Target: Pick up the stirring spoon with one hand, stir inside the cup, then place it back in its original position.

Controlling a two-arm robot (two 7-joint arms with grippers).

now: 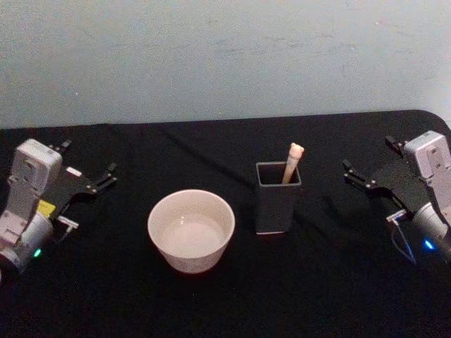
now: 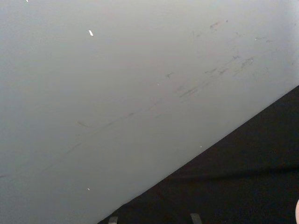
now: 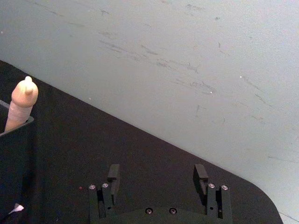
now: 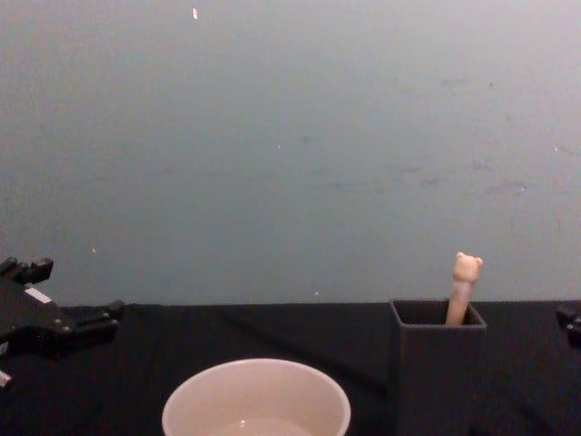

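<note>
Right of the holder, well apart: right pincer, fingers spread, empty. Well left of the holder: left pincer, spread, empty. Inside holder: stirring spoon, bear head up. Just left of holder: cup, on table.

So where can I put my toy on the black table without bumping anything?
Widest bare cloth: the strip between the wall and the cup and holder. Also free: between left gripper and cup, between holder and right gripper, and the front edge. Tightest is the gap between cup and holder.
</note>
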